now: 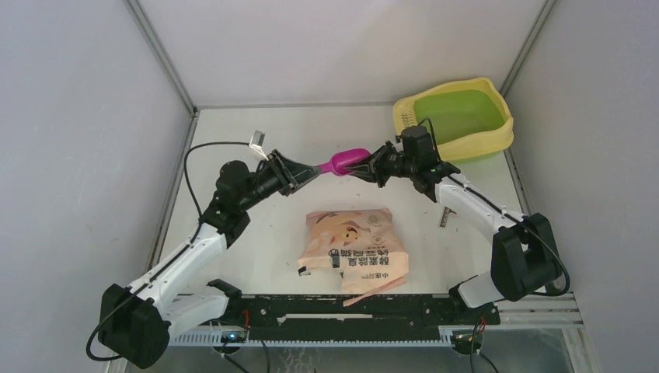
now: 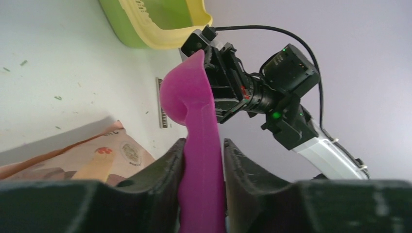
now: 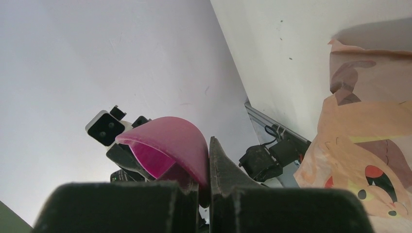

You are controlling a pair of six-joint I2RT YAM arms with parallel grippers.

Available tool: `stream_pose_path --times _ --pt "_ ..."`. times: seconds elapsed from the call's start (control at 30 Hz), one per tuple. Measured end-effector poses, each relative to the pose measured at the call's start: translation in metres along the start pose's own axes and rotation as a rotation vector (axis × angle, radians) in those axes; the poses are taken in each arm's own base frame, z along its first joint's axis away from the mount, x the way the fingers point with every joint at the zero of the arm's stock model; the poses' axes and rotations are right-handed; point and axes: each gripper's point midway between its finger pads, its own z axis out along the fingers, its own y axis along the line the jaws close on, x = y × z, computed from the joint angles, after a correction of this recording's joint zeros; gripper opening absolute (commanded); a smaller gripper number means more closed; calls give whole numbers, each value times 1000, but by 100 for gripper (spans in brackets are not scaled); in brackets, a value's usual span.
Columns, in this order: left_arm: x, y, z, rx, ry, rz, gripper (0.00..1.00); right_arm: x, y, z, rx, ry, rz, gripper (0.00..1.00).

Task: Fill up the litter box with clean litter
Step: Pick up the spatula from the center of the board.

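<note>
We hold the seemingly light, rigid magenta plastic scoop [image 1: 346,161]: left gripper [image 1: 310,170] clamping its handle, right gripper [image 1: 374,165] pinching its bowl.

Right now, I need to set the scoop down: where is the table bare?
Bare table runs along the back wall, from the left wall to the litter box. A smaller patch lies between the bag and the left arm. Crowded: mid-table, where both arms hold the scoop, and the near centre, under the bag.
</note>
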Motion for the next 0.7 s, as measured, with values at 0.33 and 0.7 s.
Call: stream_pose_path --times 0.33,0.7 --pt "1 2 0 -1 -2 0 44 0 -1 0 4 2 5 0" --pt "0 3 0 -6 -8 1 47 -6 -8 -5 35 -27 8 0"
